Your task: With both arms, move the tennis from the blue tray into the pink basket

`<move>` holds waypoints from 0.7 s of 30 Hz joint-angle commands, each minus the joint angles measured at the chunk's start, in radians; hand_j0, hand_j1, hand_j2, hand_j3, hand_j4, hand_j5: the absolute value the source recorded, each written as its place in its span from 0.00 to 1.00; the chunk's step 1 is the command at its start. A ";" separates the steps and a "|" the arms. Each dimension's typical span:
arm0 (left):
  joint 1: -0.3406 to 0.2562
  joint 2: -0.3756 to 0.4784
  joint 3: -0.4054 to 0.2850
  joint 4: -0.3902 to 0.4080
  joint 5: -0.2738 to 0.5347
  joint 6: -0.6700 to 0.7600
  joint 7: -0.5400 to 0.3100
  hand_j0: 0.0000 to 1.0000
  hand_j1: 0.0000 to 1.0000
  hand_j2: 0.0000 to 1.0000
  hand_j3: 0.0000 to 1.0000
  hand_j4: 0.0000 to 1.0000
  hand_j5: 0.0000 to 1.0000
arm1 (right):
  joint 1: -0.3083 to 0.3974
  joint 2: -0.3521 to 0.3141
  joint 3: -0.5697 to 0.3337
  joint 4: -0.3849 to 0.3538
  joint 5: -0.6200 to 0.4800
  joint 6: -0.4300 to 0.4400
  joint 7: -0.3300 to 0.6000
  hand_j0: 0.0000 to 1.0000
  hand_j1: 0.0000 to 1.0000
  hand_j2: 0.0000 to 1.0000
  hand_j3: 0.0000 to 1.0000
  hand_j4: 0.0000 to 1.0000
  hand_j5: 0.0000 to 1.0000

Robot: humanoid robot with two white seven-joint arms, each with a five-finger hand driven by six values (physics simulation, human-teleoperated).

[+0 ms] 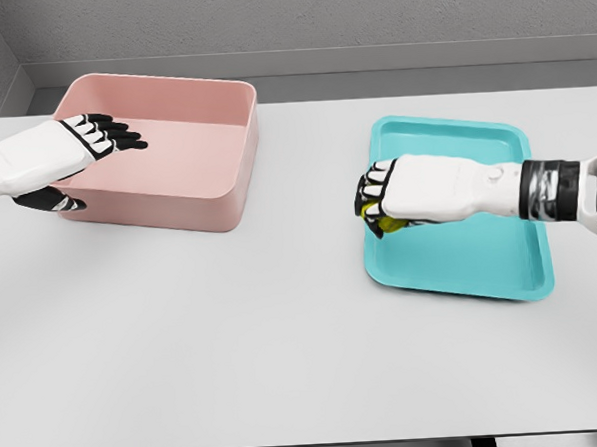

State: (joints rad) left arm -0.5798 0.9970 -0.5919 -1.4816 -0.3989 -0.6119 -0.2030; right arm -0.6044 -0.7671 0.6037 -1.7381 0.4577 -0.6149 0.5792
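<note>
The right hand [382, 201], white with black-tipped fingers, is curled down over a small yellow-green tennis ball [387, 222] at the left edge of the shallow turquoise-blue plastic tray [461, 260]. The fingers wrap the ball from above, so only a sliver of yellow shows beneath them; it looks grasped, though whether it has left the tray floor cannot be told.

The left hand [79, 145] hovers well apart on the other side, fingers extended and relaxed, holding nothing, over the near-left wall of the deep pink rectangular basket [201, 184]. Both containers sit on the plain white tabletop [286, 364], with a wide bare stretch between them.

The likely risks lie in the carry and the handover. The ball is mostly hidden, so the hold may be shallow, and a round ball pinched near its top could squirt out and roll off across the tabletop. Lifting so near the tray's rim could also catch the lip and drag the tray. A poorly aligned transfer between hands might drop the ball short of the basket.
</note>
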 commanded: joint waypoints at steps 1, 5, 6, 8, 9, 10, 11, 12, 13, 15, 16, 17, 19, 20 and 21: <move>0.000 0.002 0.001 -0.003 0.006 0.001 0.001 1.00 1.00 1.00 1.00 1.00 1.00 | 0.000 0.043 0.015 -0.014 0.009 0.004 -0.002 0.38 0.38 0.38 0.38 0.38 0.38; 0.000 0.002 0.001 -0.003 0.006 0.001 0.001 1.00 1.00 1.00 1.00 1.00 1.00 | 0.000 0.127 0.059 -0.014 0.045 0.004 -0.002 0.38 0.38 0.38 0.38 0.38 0.38; 0.000 0.002 0.000 -0.003 0.006 0.001 0.001 1.00 1.00 1.00 1.00 1.00 1.00 | 0.000 0.140 0.061 -0.014 0.050 0.004 -0.002 0.38 0.38 0.38 0.38 0.38 0.38; 0.000 0.002 0.001 -0.005 0.006 0.001 0.001 1.00 1.00 1.00 1.00 1.00 1.00 | 0.000 0.169 0.071 -0.014 0.053 0.004 -0.002 0.38 0.38 0.38 0.38 0.38 0.38; 0.002 0.002 0.000 -0.006 0.006 0.001 0.001 1.00 1.00 1.00 1.00 1.00 1.00 | 0.000 0.186 0.076 -0.014 0.053 0.004 -0.002 0.38 0.38 0.38 0.38 0.38 0.38; 0.000 0.000 0.001 -0.006 0.006 0.001 0.001 1.00 1.00 1.00 1.00 1.00 1.00 | 0.002 0.203 0.084 -0.014 0.058 0.004 -0.002 0.38 0.38 0.38 0.38 0.38 0.38; 0.002 0.002 0.000 -0.008 0.006 0.001 0.001 1.00 1.00 1.00 1.00 1.00 1.00 | 0.002 0.215 0.088 -0.012 0.068 0.004 -0.002 0.38 0.38 0.38 0.38 0.38 0.38; 0.002 0.002 0.001 -0.008 0.006 0.001 0.001 1.00 1.00 1.00 1.00 1.00 1.00 | 0.003 0.223 0.088 -0.011 0.068 0.004 -0.002 0.38 0.38 0.38 0.38 0.38 0.38; 0.002 0.002 0.001 -0.009 0.006 0.001 0.001 1.00 1.00 1.00 1.00 1.00 1.00 | 0.005 0.238 0.100 -0.009 0.070 0.004 -0.002 0.38 0.38 0.38 0.38 0.38 0.38; 0.005 0.002 0.001 -0.011 0.006 0.001 0.001 1.00 1.00 1.00 1.00 1.00 1.00 | 0.009 0.261 0.116 -0.006 0.090 0.004 -0.002 0.38 0.38 0.38 0.38 0.38 0.38; 0.005 0.002 0.001 -0.011 0.006 0.001 0.001 1.00 1.00 1.00 1.00 1.00 1.00 | 0.012 0.267 0.119 -0.006 0.096 0.004 -0.004 0.38 0.38 0.38 0.38 0.38 0.38; 0.006 0.002 0.001 -0.011 0.006 0.001 0.001 1.00 1.00 1.00 1.00 1.00 1.00 | 0.014 0.279 0.126 0.023 0.099 0.004 -0.004 0.38 0.38 0.38 0.38 0.38 0.38; 0.006 0.002 0.001 -0.011 0.006 0.001 0.001 1.00 1.00 1.00 1.00 1.00 1.00 | 0.015 0.311 0.134 0.060 0.121 0.004 -0.005 0.38 0.38 0.38 0.38 0.38 0.38; 0.006 0.002 0.001 -0.011 0.006 0.001 0.001 1.00 1.00 1.00 1.00 1.00 1.00 | 0.015 0.319 0.140 0.072 0.124 0.004 -0.005 0.38 0.38 0.38 0.38 0.38 0.38; 0.006 0.003 0.001 -0.011 0.006 0.001 0.001 1.00 1.00 1.00 1.00 1.00 1.00 | 0.014 0.324 0.140 0.092 0.125 0.004 -0.005 0.38 0.38 0.38 0.38 0.38 0.38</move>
State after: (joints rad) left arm -0.5737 0.9977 -0.5915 -1.4923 -0.3990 -0.6118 -0.2031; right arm -0.5906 -0.4630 0.7361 -1.6771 0.5800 -0.6150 0.5765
